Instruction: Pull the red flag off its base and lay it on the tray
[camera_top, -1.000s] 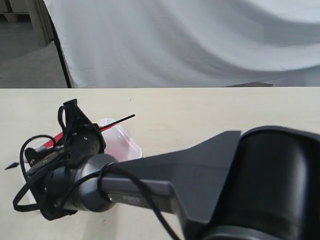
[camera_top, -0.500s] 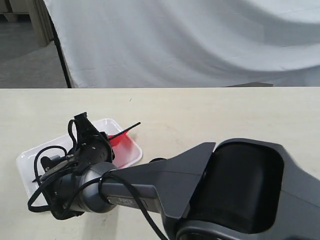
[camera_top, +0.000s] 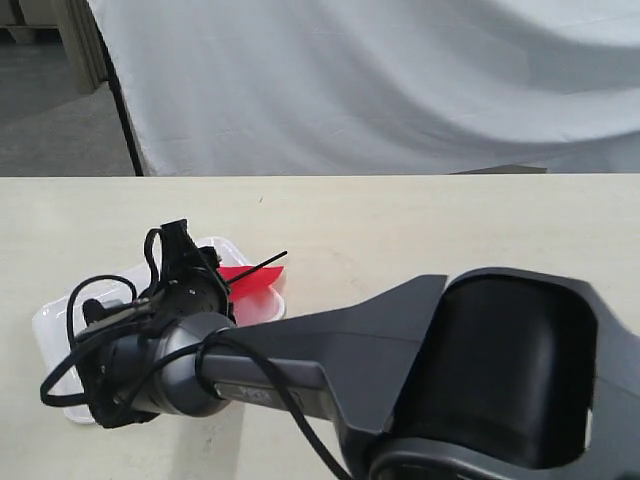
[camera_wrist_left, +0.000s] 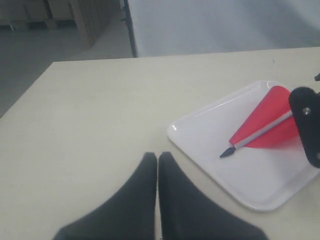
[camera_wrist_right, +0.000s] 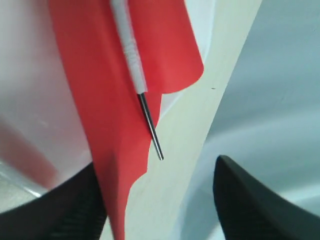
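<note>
The red flag lies in the tray, with its pointed tip inward and its thin rod end projecting past the rim, above the counter. The right gripper hovers over it with its fingers spread. One finger overlaps the cloth, though contact cannot be confirmed. The left gripper, pressed together and empty, is well apart from the tray. Probable hazard: on withdrawal a finger may snag the cloth and drag the flag over the rim. The overhanging rod end could also lever it out.
</note>
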